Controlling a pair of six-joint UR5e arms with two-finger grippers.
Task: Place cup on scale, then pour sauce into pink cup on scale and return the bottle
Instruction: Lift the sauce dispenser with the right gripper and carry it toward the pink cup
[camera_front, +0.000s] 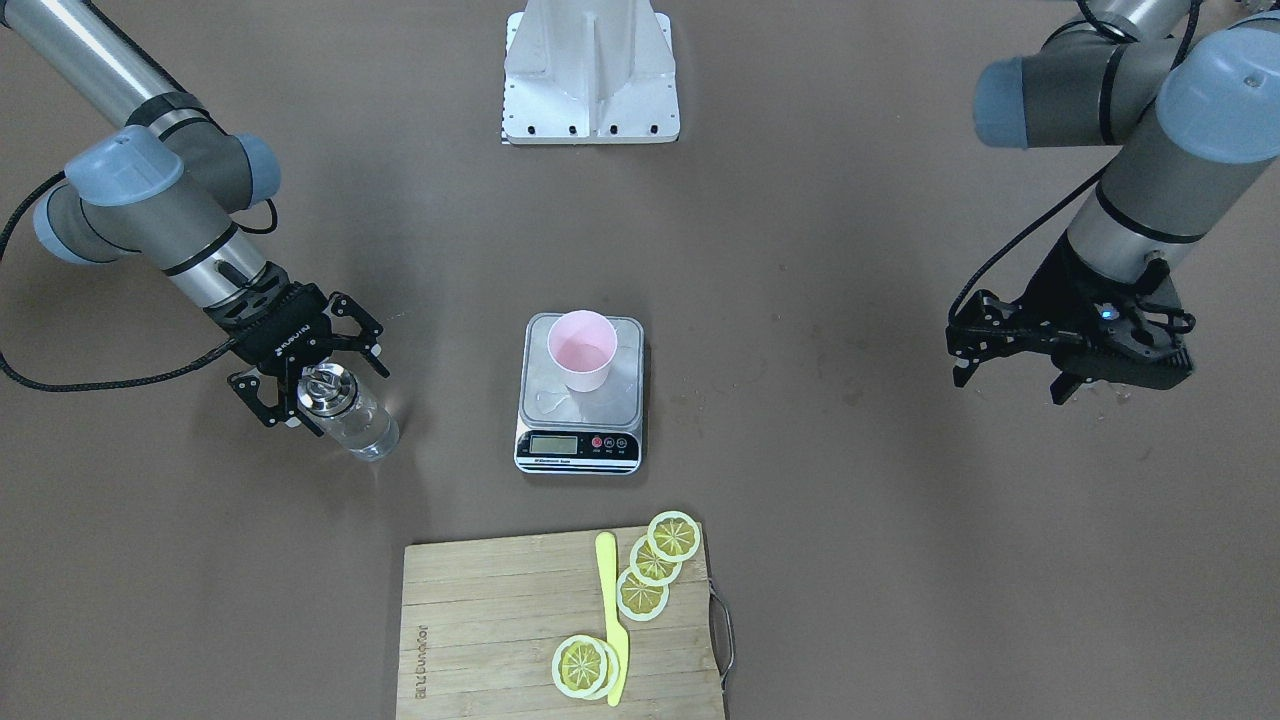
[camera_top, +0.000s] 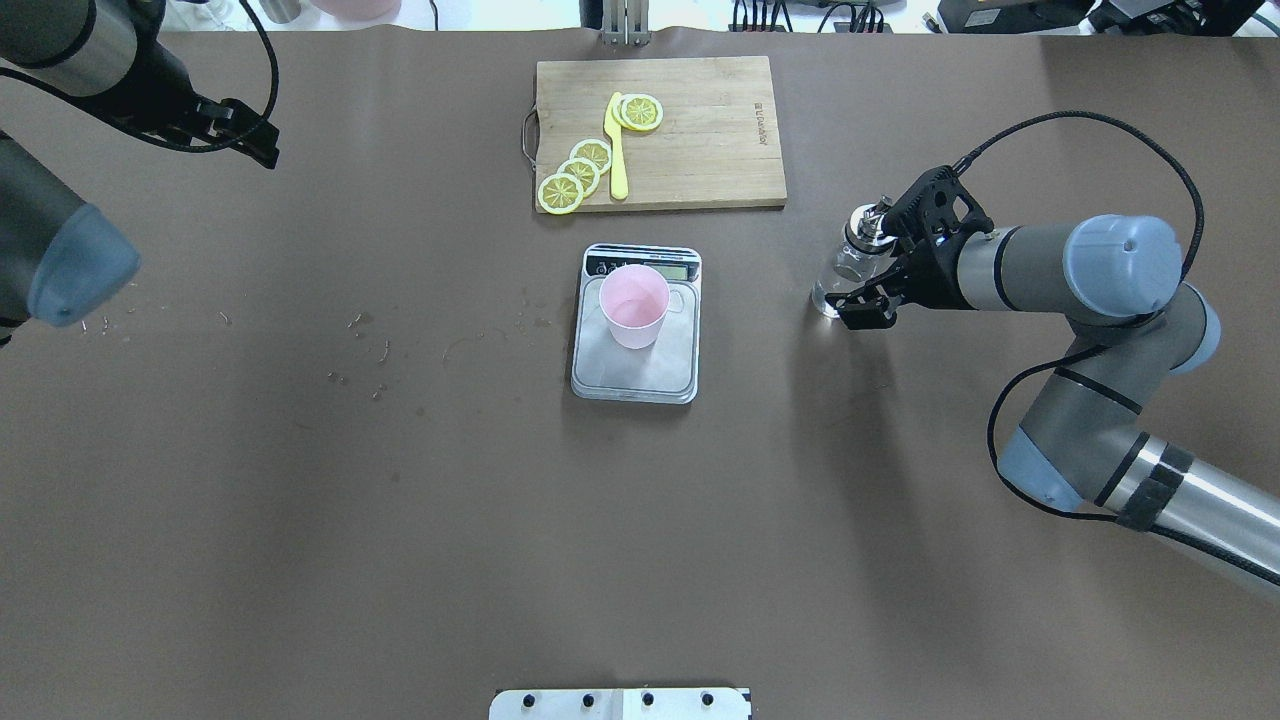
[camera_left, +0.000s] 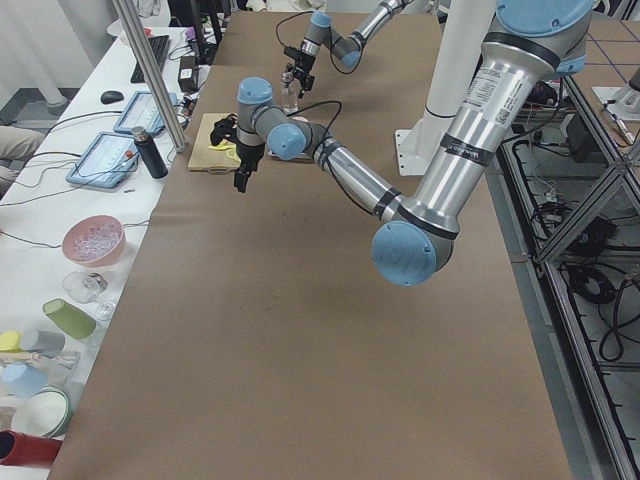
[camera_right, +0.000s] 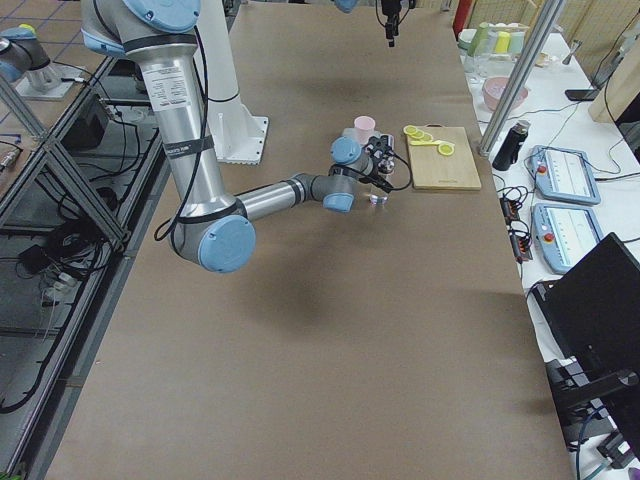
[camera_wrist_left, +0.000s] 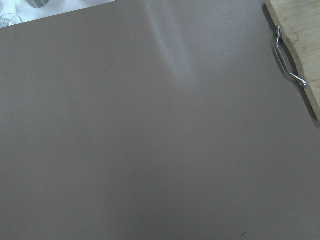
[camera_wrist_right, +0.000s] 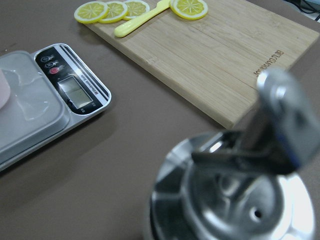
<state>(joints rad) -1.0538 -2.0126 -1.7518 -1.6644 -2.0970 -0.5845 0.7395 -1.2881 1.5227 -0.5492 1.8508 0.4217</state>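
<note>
One cup (camera_front: 581, 350) stands upright on the scale (camera_front: 578, 446) platform, at the centre of the table (camera_front: 850, 520). The bottle (camera_front: 352, 412) stands on the table well apart from the scale, between the spread fingers of the right gripper (camera_front: 320, 388), which flank its silver cap. The left gripper (camera_front: 1012, 380) hangs above the table, jaws apart.
</note>
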